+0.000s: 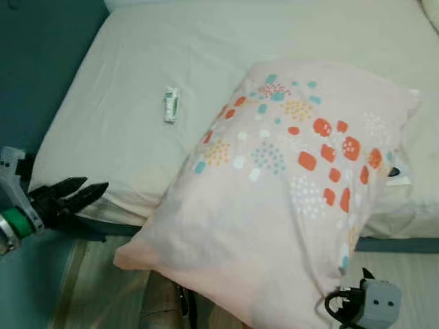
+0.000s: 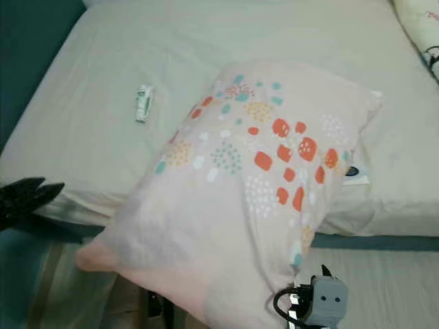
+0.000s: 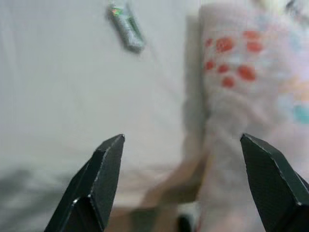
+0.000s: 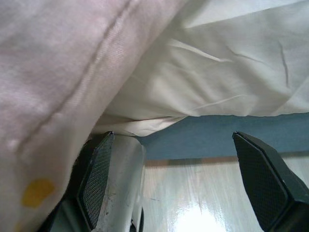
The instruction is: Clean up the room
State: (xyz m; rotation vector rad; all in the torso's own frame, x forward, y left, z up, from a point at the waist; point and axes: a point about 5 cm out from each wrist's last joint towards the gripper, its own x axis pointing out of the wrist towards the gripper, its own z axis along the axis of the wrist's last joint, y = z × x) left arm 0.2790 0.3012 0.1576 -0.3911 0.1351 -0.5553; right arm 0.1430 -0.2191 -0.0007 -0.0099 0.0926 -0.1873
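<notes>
A large pale pink pillow with orange, teal and yellow dots leans from the bed out over its front edge, its low corner hanging above the floor. My right gripper is under that pillow and open. The pillow fabric drapes over one of its fingers, and its grey wrist pokes out below the pillow. My left gripper hovers open at the bed's left front corner, holding nothing. A small white and green wrapper lies on the sheet beyond it.
The cream sheet covers the mattress above a teal bed frame. A teal wall stands at the left. A second patterned pillow lies at the far right, and a small dark labelled item peeks out beside the pink pillow. Wooden floor runs below.
</notes>
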